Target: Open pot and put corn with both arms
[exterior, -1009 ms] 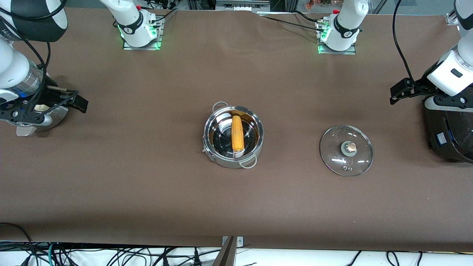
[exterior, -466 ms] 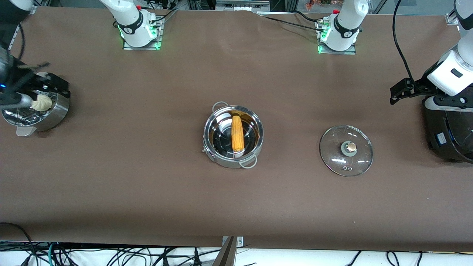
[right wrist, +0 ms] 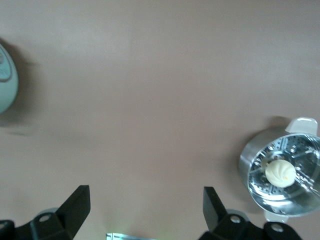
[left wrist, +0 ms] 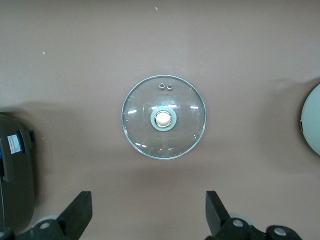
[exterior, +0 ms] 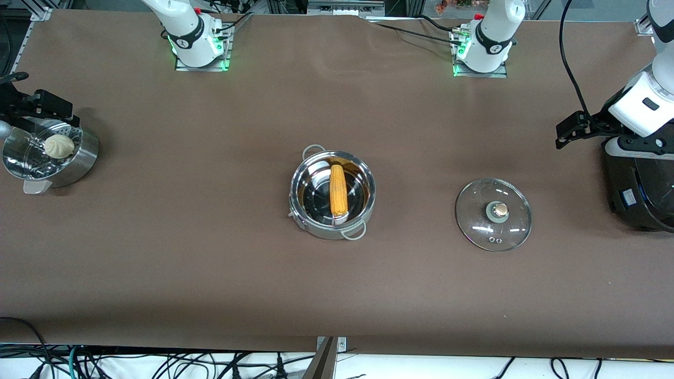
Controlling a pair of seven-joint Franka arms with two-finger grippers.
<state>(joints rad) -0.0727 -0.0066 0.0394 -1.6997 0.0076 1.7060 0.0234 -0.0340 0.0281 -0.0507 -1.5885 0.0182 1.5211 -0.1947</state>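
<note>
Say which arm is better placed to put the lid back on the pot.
Left, probably: its open left gripper hangs near the lid. The right gripper, open, is up by the steamer basket, away from the pot.

left wrist view: black cooker (exterior: 640, 192) cut off, pot (left wrist: 312, 125) edge only

Even overhead light falls bright on the brown tabletop (exterior: 210, 252), dimming slightly toward its lower edge in the front view. Soft shadows lie beside the pot (exterior: 332, 195) and steamer basket (exterior: 50, 160). Small white glints mark the glass lid (exterior: 493, 214) and the pot's steel rim. Green lamps glow at both arm bases. All three views are sharp.
</note>
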